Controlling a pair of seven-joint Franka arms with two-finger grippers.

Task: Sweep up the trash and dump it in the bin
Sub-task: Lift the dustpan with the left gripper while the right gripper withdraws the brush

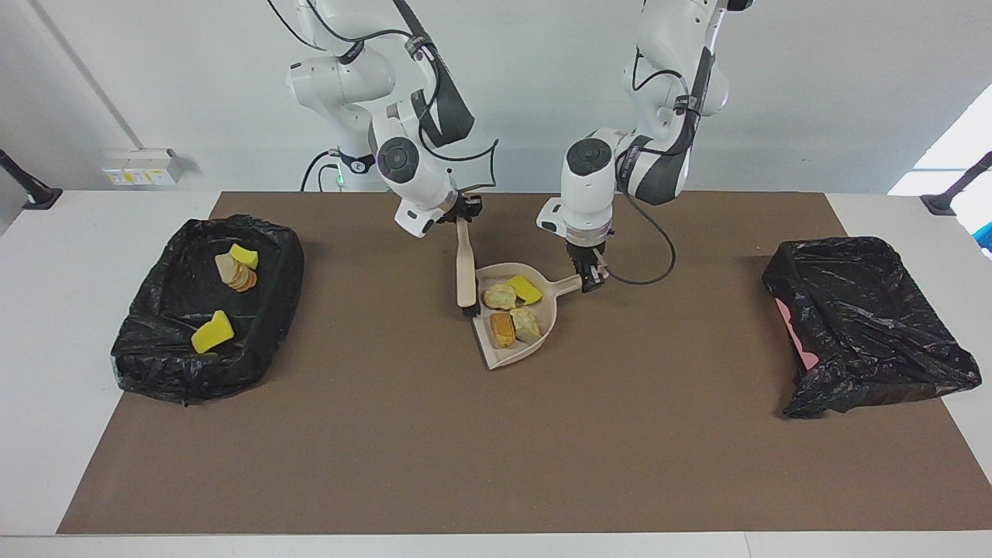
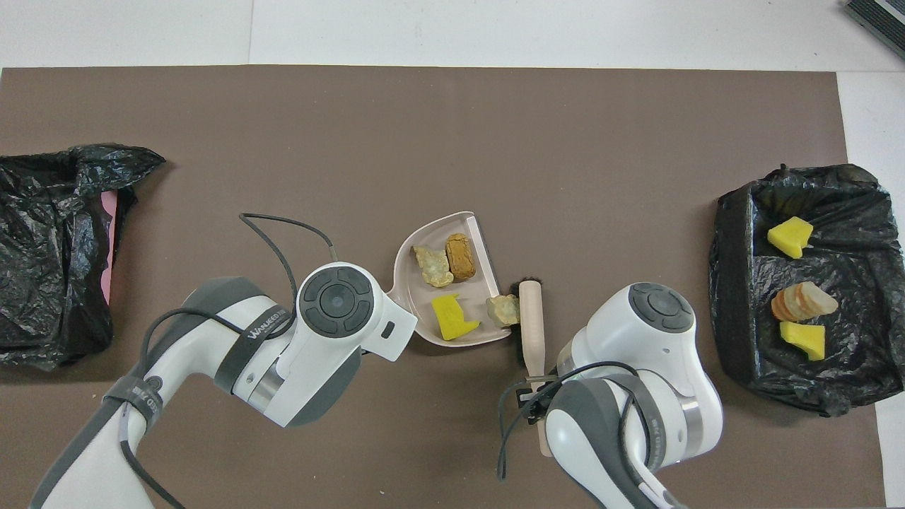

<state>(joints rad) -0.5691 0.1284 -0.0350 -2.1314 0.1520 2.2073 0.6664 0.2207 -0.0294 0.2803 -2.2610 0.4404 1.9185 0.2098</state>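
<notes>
The left arm (image 2: pixel 212 353) strap lettering perhaps reads "WANJEED".

One camera hangs high across the worktop (image 1: pixel 496 465) and faces me, so my two bases stand at its twelve o'clock and the brown mat (image 1: pixel 387 426) runs down toward six. The second sits high above my own end and looks forward and steeply down; my arms enter it from six o'clock. It is the closer view, cropping the mat's near edge. Both share the mat, the dustpan (image 1: pixel 515 318) (image 2: pixel 452 283) at centre and the two black-lined bins (image 1: pixel 205 310) (image 2: pixel 806 283) at three and nine, swapped between views.
</notes>
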